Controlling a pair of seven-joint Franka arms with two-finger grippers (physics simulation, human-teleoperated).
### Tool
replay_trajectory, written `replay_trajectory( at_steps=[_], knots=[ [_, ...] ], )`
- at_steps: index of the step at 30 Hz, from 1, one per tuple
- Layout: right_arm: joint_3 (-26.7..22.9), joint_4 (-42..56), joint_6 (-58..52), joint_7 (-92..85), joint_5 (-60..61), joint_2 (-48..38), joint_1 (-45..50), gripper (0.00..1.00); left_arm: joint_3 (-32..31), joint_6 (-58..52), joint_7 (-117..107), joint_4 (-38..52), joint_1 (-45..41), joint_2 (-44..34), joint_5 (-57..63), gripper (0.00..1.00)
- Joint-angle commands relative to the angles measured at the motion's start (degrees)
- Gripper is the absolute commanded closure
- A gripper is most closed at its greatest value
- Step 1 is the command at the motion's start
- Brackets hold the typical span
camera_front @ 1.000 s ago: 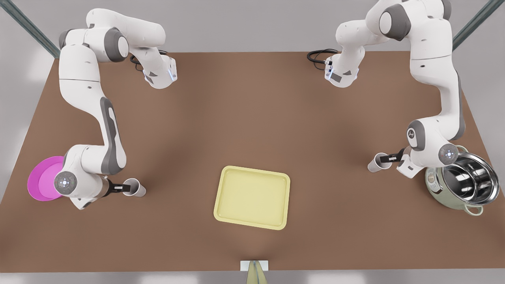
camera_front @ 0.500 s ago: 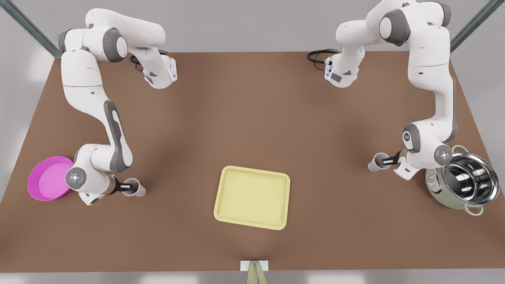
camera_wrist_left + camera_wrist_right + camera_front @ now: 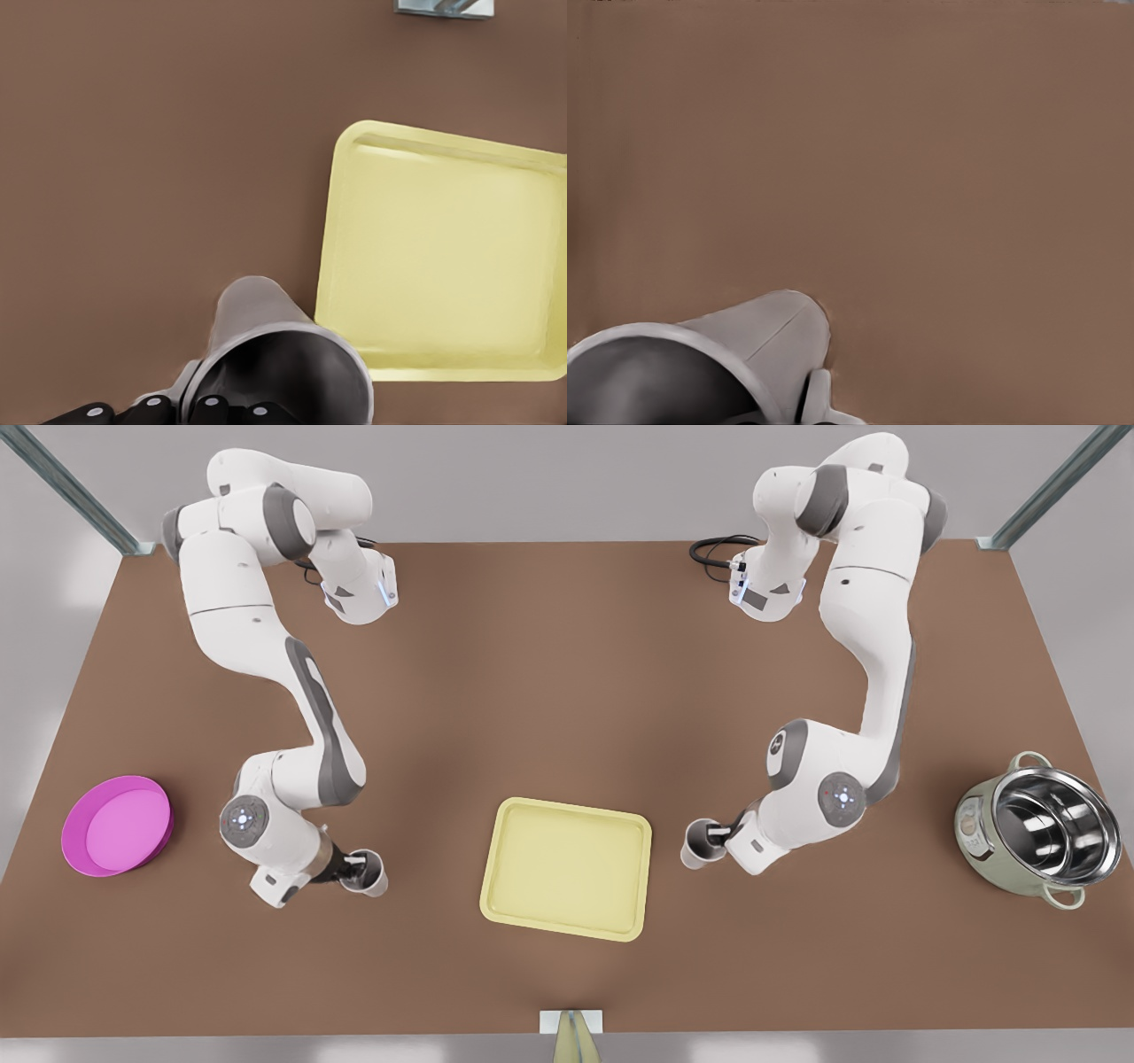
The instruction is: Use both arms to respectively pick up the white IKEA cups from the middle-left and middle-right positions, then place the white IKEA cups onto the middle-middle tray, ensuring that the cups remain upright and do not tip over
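Cup, left arm: my left gripper is clamped across the rim of the small white tapered handleless left cup. The cup is mouth up, a hold that should keep it from tipping in transit.
Cup, right arm: my right gripper pinches the matching white tapered right cup at the rim, likewise upright.
Cup positions: the left cup is just beside the tray's short side on the front view's right. The right cup is farther from the opposite short side. Neither is over the tray yet.
Tray: the flat pale yellow rectangular tray has a low rim. It lies bare on the brown table, midway along the edge opposite the arm bases, so each arm can take one half.
Bystanders: a round magenta bowl and a steel pot sit near opposite side edges, well apart from both paths.
Next, by my judgement: carry both cups inward over the rim and lower them onto separate halves.
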Motion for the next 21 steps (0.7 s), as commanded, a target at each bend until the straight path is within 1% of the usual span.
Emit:
replay_trajectory(
  at_steps=[1,3,6,8,10,12,15,16,17,18,19,21],
  knots=[
    [0.06,2.2,-0.02,16.36,1.24,1.52,3.49,0.79,0.03,-0.84,-37.18,2.54,-3.5,1.99,1.36,0.79],
    [0.06,5.45,-0.11,24.09,1.24,3.54,7.36,0.79,-0.06,-0.84,-44.31,6.14,-6.32,5.15,1.27,0.79],
    [0.15,6.07,-0.02,30.15,1.16,3.81,11.14,0.79,-0.15,-0.58,-47.73,13.08,-10.0,10.51,1.01,0.79],
    [0.15,7.74,0.24,33.85,2.12,4.86,13.78,0.79,-0.15,-0.41,-47.91,13.53,-10.36,12.63,0.92,0.79],
    [0.06,13.36,-0.02,39.03,3.27,8.64,16.94,0.79,-0.41,2.75,-48.18,13.44,-10.1,14.38,-0.13,0.79],
    [0.06,15.12,0.42,40.79,3.09,10.22,19.23,0.79,-0.41,6.62,-48.27,13.18,-10.1,15.18,-0.48,0.79],
    [0.06,16.44,0.59,40.88,3.09,12.07,21.25,0.79,-0.41,7.77,-48.27,12.83,-10.01,15.26,-0.66,0.79],
    [0.06,16.44,0.68,40.88,3.18,12.42,21.43,0.79,-0.41,8.12,-48.27,12.83,-9.92,15.26,-0.66,0.76],
    [0.06,16.36,0.68,40.97,3.18,12.95,21.52,0.79,-0.41,8.12,-48.27,12.65,-9.83,15.26,-0.66,0.62],
    [0.06,16.0,0.68,40.79,3.18,13.21,21.52,0.79,-0.41,8.21,-48.18,12.65,-9.75,15.26,-0.66,0.43],
    [0.06,15.92,0.68,40.71,3.26,13.56,21.52,0.79,-0.41,8.21,-48.18,12.56,-9.75,15.26,-0.57,0.38],
    [0.06,15.65,0.68,40.79,3.27,14.0,21.52,0.79,-0.41,9.35,-48.35,12.39,-9.75,15.79,-0.57,0.36]
  ],
)
